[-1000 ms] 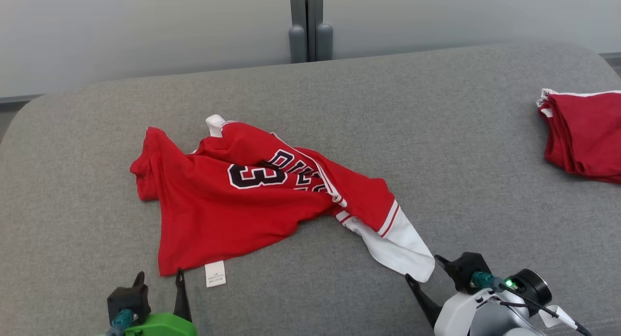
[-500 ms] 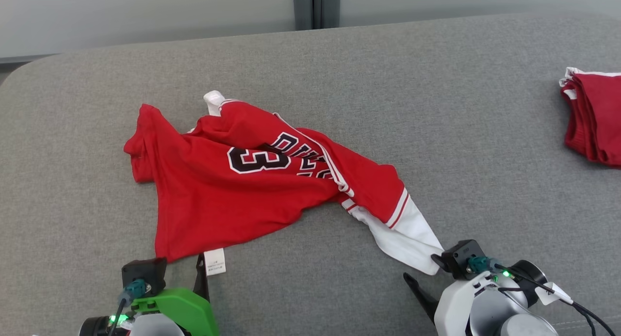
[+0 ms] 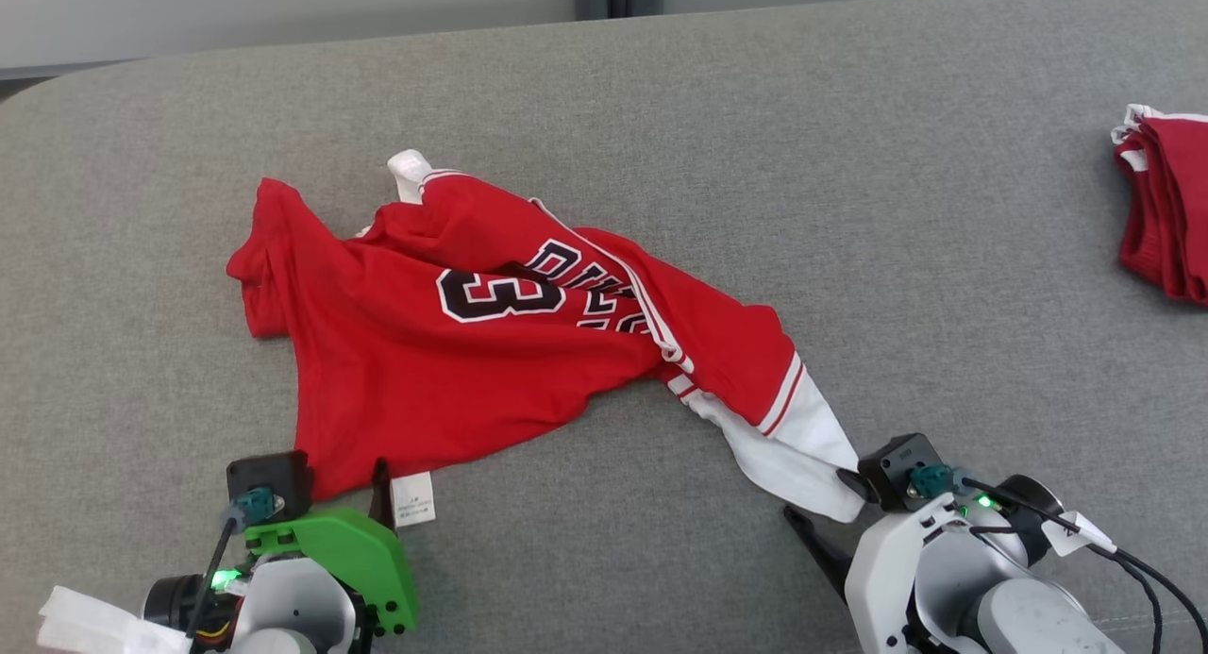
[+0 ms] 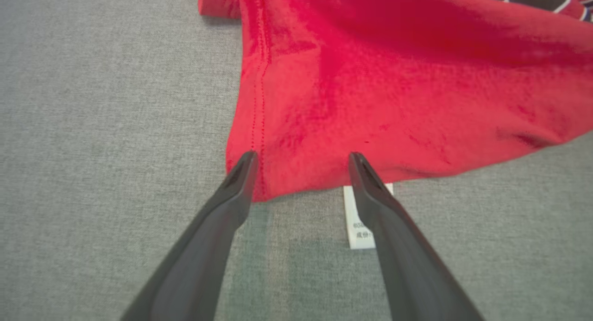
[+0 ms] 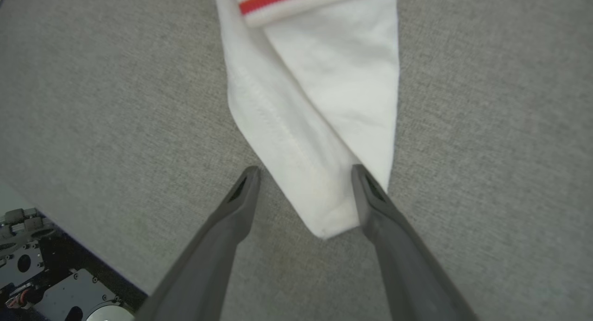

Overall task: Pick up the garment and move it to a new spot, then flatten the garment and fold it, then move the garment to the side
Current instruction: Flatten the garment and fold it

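Grey woven fabric covers the broad padded surface before us. Left of its centre lies the crumpled red basketball jersey with black-and-white lettering, not yet lifted. A folded stack of red cloth sits well apart at the far right edge. Over the last second our head has tipped down, so the whole scene slides up the head view; that is no move of the cloth. What has truly changed is our reach: both arms have advanced to the jersey's near edge. Our left gripper now stands with its jaws wide across the red hem corner, one finger at the side seam and the other over the white care label that pokes out from under the hem. Our right gripper, jaws equally wide, now has the jersey's white pointed end lying between its fingers, where before it stopped short. Neither holds anything yet. We judge the approach finished and the first grasp due: closing on both ends should let us lift the jersey, though a thin single layer may slip out.
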